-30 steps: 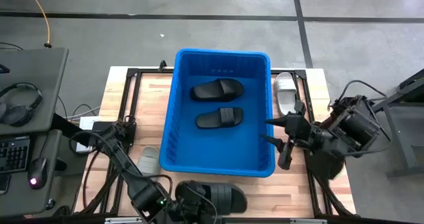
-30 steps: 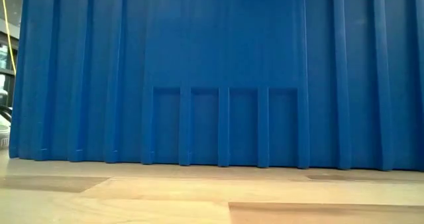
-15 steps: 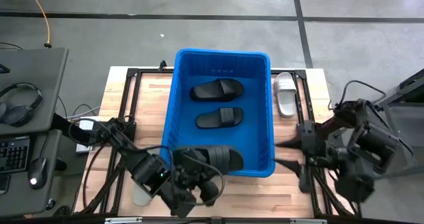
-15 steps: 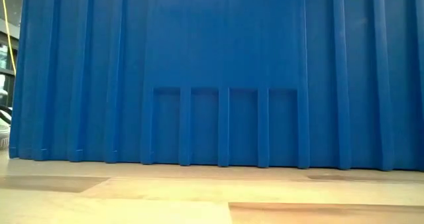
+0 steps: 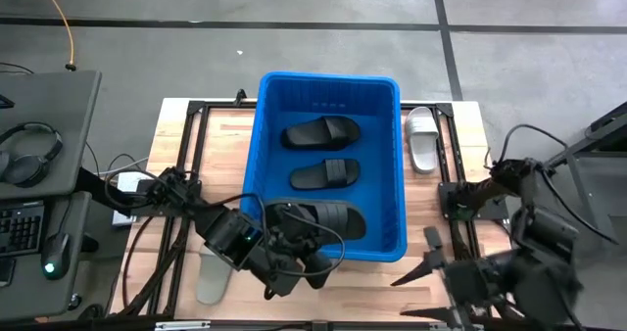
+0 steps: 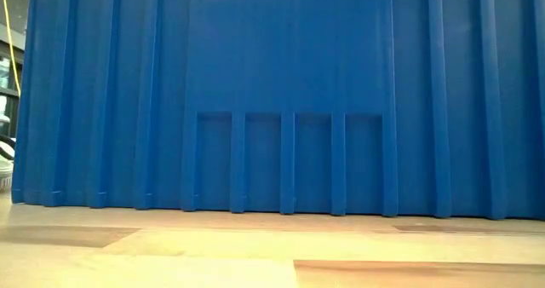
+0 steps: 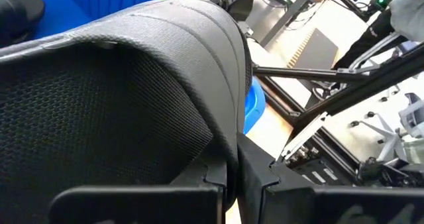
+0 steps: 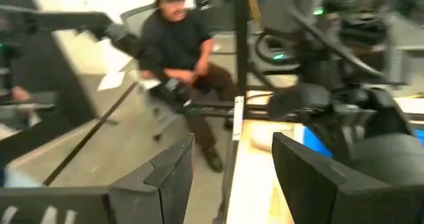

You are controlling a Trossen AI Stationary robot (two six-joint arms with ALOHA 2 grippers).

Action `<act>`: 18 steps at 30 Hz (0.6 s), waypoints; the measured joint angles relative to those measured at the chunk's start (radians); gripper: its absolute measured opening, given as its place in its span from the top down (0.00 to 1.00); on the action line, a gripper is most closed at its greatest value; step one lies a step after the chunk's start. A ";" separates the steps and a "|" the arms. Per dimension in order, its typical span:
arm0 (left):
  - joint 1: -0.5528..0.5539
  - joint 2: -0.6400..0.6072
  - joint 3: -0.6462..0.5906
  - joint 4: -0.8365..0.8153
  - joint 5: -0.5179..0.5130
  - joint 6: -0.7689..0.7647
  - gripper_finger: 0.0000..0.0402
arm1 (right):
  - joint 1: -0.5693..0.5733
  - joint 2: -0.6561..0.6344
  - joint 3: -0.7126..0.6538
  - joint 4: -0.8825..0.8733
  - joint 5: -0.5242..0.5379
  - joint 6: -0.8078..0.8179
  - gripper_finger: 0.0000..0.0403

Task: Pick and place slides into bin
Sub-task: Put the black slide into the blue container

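Black slide pinched in my left end effector, fingers pressed together on its strap, held over the near rim of the bin. Two more black slides lie inside the bin. White slide rests on the surface just right of the bin; grey slide sits at the near left. My right end effector hangs spread and empty off the near right corner.

— What do we record as changed?
— The left gripper has carried its black slide from the table's near edge up over the bin rim.
— And the right gripper?
— It has withdrawn from the bin toward the near edge.
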 joint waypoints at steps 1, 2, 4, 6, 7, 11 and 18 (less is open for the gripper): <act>0.003 0.000 0.000 0.000 0.002 0.000 1.00 | -0.023 -0.007 0.000 0.003 -0.053 -0.014 0.52; 0.007 0.000 0.000 0.002 0.006 0.000 1.00 | -0.046 -0.014 0.000 0.017 -0.111 -0.026 0.52; 0.009 0.000 0.000 0.002 0.020 0.008 1.00 | -0.089 -0.026 0.000 0.094 -0.263 -0.058 0.52; 0.010 0.000 0.000 0.002 0.026 0.017 1.00 | -0.116 -0.028 0.000 0.239 -0.468 -0.114 0.52; 0.009 0.000 0.000 0.002 0.032 0.018 1.00 | -0.123 -0.026 0.000 0.335 -0.580 -0.149 0.52; 0.004 0.000 0.000 0.011 0.036 0.018 1.00 | -0.136 -0.031 0.000 0.596 -0.926 -0.202 0.52; 0.007 0.000 0.000 0.044 0.038 0.045 1.00 | -0.019 -0.014 -0.145 0.808 -0.820 -0.241 0.52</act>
